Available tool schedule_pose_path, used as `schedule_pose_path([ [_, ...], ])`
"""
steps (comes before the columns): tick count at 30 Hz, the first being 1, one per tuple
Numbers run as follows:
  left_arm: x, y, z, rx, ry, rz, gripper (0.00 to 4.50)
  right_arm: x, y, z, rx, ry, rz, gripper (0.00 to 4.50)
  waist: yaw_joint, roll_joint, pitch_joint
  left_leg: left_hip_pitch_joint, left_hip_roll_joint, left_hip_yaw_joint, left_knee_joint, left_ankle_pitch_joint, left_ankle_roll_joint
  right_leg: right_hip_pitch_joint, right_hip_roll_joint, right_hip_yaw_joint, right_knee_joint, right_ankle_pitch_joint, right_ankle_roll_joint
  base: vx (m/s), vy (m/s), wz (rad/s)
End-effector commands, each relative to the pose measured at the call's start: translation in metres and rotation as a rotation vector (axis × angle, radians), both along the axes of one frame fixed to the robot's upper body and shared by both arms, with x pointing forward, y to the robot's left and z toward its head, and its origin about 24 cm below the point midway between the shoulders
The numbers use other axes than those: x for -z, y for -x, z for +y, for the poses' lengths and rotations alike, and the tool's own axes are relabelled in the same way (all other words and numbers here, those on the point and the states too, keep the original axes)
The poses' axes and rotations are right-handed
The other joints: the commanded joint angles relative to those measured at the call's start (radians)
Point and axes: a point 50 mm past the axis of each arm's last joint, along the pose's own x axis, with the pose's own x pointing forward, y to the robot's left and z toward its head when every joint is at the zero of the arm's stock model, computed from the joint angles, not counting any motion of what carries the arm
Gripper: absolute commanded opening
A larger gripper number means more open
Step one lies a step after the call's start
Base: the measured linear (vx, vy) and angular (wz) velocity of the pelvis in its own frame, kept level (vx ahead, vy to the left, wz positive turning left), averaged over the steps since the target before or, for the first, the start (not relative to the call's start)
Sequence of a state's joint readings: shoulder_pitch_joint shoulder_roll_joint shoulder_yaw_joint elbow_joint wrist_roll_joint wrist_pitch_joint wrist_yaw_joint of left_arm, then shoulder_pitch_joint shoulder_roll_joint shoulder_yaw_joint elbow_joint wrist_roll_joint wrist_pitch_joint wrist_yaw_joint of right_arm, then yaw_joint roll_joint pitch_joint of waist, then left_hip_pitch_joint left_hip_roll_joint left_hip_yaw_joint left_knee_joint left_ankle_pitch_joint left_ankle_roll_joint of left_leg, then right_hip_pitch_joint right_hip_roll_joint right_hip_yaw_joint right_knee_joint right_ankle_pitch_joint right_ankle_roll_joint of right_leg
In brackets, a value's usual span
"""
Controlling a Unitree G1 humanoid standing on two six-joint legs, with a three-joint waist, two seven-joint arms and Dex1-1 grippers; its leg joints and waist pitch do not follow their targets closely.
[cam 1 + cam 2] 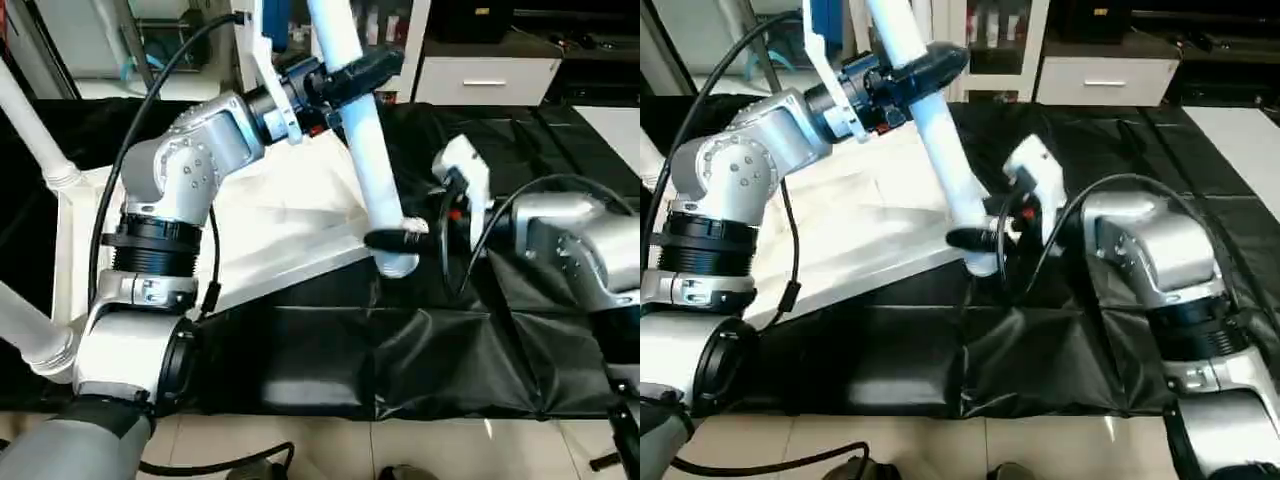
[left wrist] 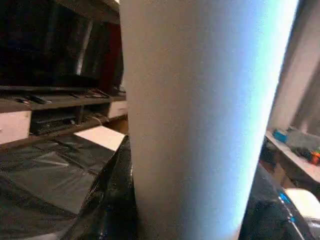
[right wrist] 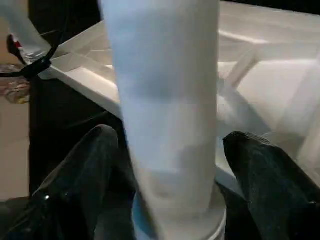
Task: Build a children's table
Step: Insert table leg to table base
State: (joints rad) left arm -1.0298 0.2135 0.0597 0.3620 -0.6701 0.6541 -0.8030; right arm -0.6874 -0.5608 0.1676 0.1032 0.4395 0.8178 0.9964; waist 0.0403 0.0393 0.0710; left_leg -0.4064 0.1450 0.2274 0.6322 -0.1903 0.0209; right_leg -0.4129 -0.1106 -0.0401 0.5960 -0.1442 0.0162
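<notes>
Black cloth of the work table [image 1: 330, 360] lies bare nearest, before the tabletop [image 1: 270, 225]. At the tabletop's near right corner, the right gripper [image 3: 167, 165] straddles the leg [image 1: 365, 150] base, fingers spread, not touching. Farther up, the left gripper [image 1: 350, 75] clamps that tilted leg.

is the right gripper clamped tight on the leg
No: in the right wrist view the right gripper has its jaws apart on either side of the leg, with gaps showing.
</notes>
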Motion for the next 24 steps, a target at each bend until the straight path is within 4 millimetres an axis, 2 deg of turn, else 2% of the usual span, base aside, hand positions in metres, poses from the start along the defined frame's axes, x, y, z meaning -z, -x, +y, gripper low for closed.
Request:
schedule_pose_path([
  [1,-0.008,0.005,-0.004,0.031,-0.029,-0.046,1.7,-0.006,0.003,0.005,-0.031,-0.017,-0.005,3.73,0.005,-0.018,-0.085,0.042,0.077,-0.047,-0.085,-0.216,-0.004,0.04,-0.044,0.029,-0.054,-0.254,-0.278,0.0,0.0,0.0],
  [5,-0.005,0.008,-0.011,0.071,-0.083,-0.071,1.7,-0.002,0.007,0.009,-0.073,0.009,0.02,3.73,0.01,-0.024,-0.085,0.041,0.077,-0.046,-0.083,-0.191,0.001,0.041,-0.047,0.03,-0.053,-0.245,-0.275,0.0,0.0,0.0],
  [6,-0.005,0.009,-0.013,0.079,-0.09,-0.077,1.7,-0.001,0.007,0.01,-0.079,0.011,0.028,3.73,0.009,-0.033,-0.086,0.041,0.078,-0.044,-0.083,-0.188,0.002,0.041,-0.046,0.03,-0.054,-0.248,-0.274,0.0,0.0,0.0],
  [8,-0.005,0.009,-0.013,0.083,-0.094,-0.08,1.7,-0.001,0.008,0.01,-0.084,0.011,0.033,3.73,0.011,-0.027,-0.084,0.042,0.078,-0.045,-0.083,-0.193,-0.004,0.039,-0.047,0.03,-0.054,-0.262,-0.269,0.0,0.0,0.0],
  [10,-0.006,0.01,-0.015,0.093,-0.12,-0.101,1.7,0.004,0.009,0.012,-0.108,0.049,0.05,3.73,0.013,-0.034,-0.084,0.041,0.078,-0.046,-0.083,-0.195,-0.007,0.039,-0.048,0.03,-0.053,-0.269,-0.266,0.0,0.0,0.0],
  [13,-0.004,0.01,-0.015,0.098,-0.132,-0.108,1.7,0.008,0.01,0.013,-0.115,0.071,0.062,3.73,0.013,-0.031,-0.084,0.043,0.078,-0.046,-0.085,-0.2,-0.019,0.037,-0.046,0.03,-0.054,-0.27,-0.259,0.0,0.0,0.0],
  [15,-0.004,0.011,-0.015,0.097,-0.137,-0.109,1.7,0.01,0.011,0.014,-0.115,0.077,0.071,3.57,0.015,-0.032,-0.085,0.043,0.078,-0.046,-0.085,-0.195,-0.021,0.038,-0.047,0.031,-0.052,-0.252,-0.263,0.0,0.0,0.0],
  [16,-0.003,0.011,-0.014,0.102,-0.138,-0.106,1.7,0.012,0.011,0.014,-0.119,0.095,0.074,3.47,0.016,-0.025,-0.085,0.043,0.078,-0.046,-0.084,-0.19,-0.021,0.039,-0.048,0.031,-0.05,-0.242,-0.268,0.0,0.0,0.0],
  [24,0.001,0.014,-0.017,0.129,-0.158,-0.107,1.7,0.017,0.011,0.015,-0.113,0.122,0.072,2.66,0.018,-0.027,-0.086,0.043,0.078,-0.046,-0.084,-0.196,-0.021,0.041,-0.047,0.031,-0.05,-0.23,-0.275,0.0,0.0,0.0],
])
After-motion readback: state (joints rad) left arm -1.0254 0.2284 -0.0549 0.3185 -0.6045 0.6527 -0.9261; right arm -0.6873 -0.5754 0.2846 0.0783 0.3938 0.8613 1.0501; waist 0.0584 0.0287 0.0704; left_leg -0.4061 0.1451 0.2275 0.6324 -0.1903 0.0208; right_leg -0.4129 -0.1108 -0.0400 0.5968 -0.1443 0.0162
